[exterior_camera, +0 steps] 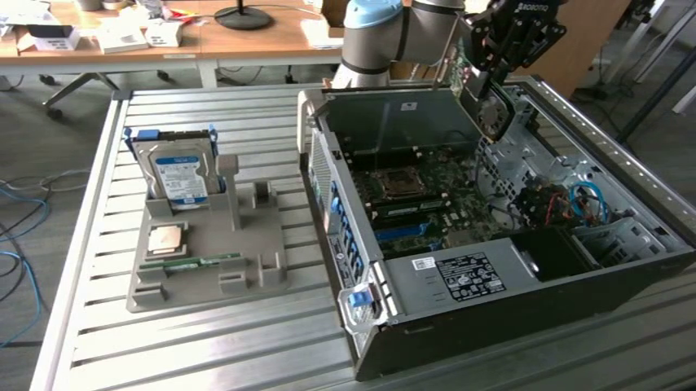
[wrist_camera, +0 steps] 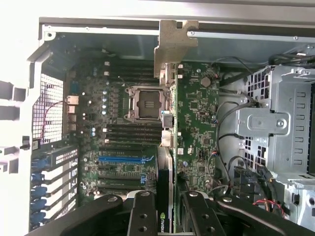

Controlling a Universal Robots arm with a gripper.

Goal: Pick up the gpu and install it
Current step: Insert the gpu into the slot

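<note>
My gripper [exterior_camera: 511,37] hangs over the far end of the open computer case [exterior_camera: 326,187], shut on the gpu [exterior_camera: 490,106], which hangs below it above the case's back corner. In the wrist view the gpu [wrist_camera: 165,187] runs edge-on between my two black fingers [wrist_camera: 142,216], its silver bracket [wrist_camera: 174,42] at the far end by the case's rear wall. My gripper [wrist_camera: 170,221] clamps the card's black cooler side. Under the card lies the green motherboard [wrist_camera: 123,147] with its open processor socket [wrist_camera: 147,103] and a blue slot [wrist_camera: 125,160].
A grey holder [exterior_camera: 207,269] on the slatted metal table carries a silver hard drive [exterior_camera: 179,175], a square processor chip [exterior_camera: 165,238] and a green memory stick [exterior_camera: 196,262]. Drive cages and cables [wrist_camera: 275,123] fill the case beside the motherboard. A wooden desk [exterior_camera: 218,37] stands behind.
</note>
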